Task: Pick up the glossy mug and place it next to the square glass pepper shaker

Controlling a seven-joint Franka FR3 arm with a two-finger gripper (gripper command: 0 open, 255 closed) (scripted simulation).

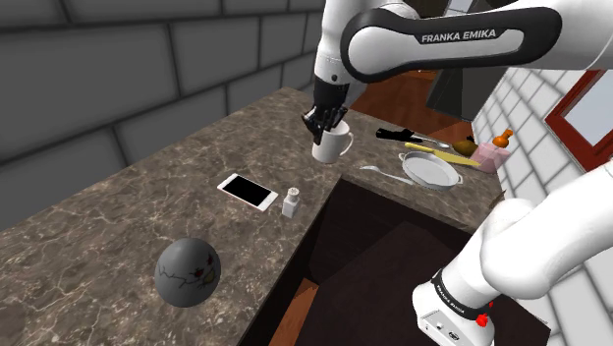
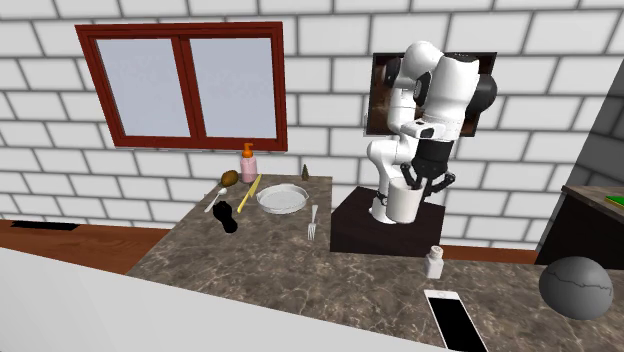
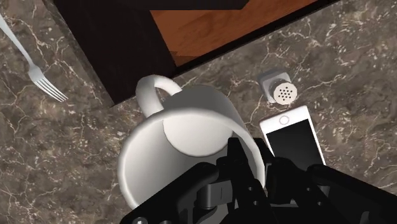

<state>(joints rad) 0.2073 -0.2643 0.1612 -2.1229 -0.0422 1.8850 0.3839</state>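
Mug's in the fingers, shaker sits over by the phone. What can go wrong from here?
1. The fingers pinch the white mug by one side of its rim, so it may tilt or slip in transit.
2. The phone lies right beside the pepper shaker; the mug could land on it.
3. The shaker stands near the edge of the counter; a nudge might topple it.

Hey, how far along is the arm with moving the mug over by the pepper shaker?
Done: the gripper is shut on the rim of the white mug, one finger inside, one outside. In hand: the mug looks lifted off the counter, near its edge. Left: carry it to the pepper shaker beside the phone and set it down next to it.
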